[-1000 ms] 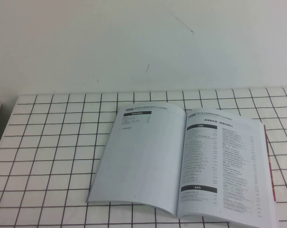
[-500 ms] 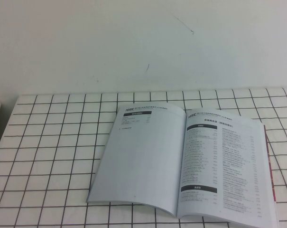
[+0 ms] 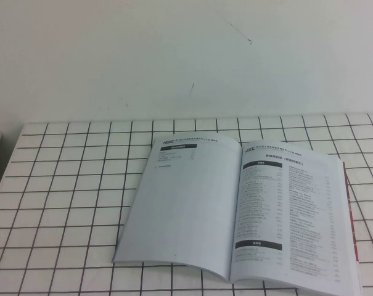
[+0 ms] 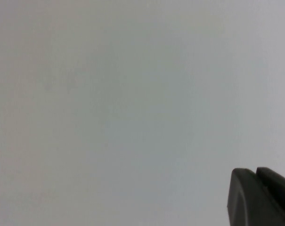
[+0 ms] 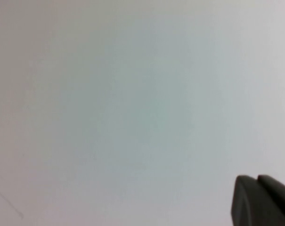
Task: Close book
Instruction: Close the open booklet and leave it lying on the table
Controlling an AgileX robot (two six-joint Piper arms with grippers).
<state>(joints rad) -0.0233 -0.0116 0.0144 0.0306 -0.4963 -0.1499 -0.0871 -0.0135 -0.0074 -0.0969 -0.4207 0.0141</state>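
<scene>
The book (image 3: 235, 209) lies open and flat on the checked tablecloth, right of the middle and near the front edge. Its left page is mostly blank with a short dark heading at the top. Its right page carries dense printed columns, and a red cover edge (image 3: 351, 216) shows along its right side. Neither arm appears in the high view. In the left wrist view my left gripper (image 4: 255, 172) shows as two dark tips pressed together against a plain pale wall. My right gripper (image 5: 257, 179) looks the same in the right wrist view, shut and holding nothing.
A white cloth with a black grid (image 3: 69, 203) covers the table, and a plain white wall (image 3: 174, 55) rises behind it. The book's lower right corner runs out of the high view.
</scene>
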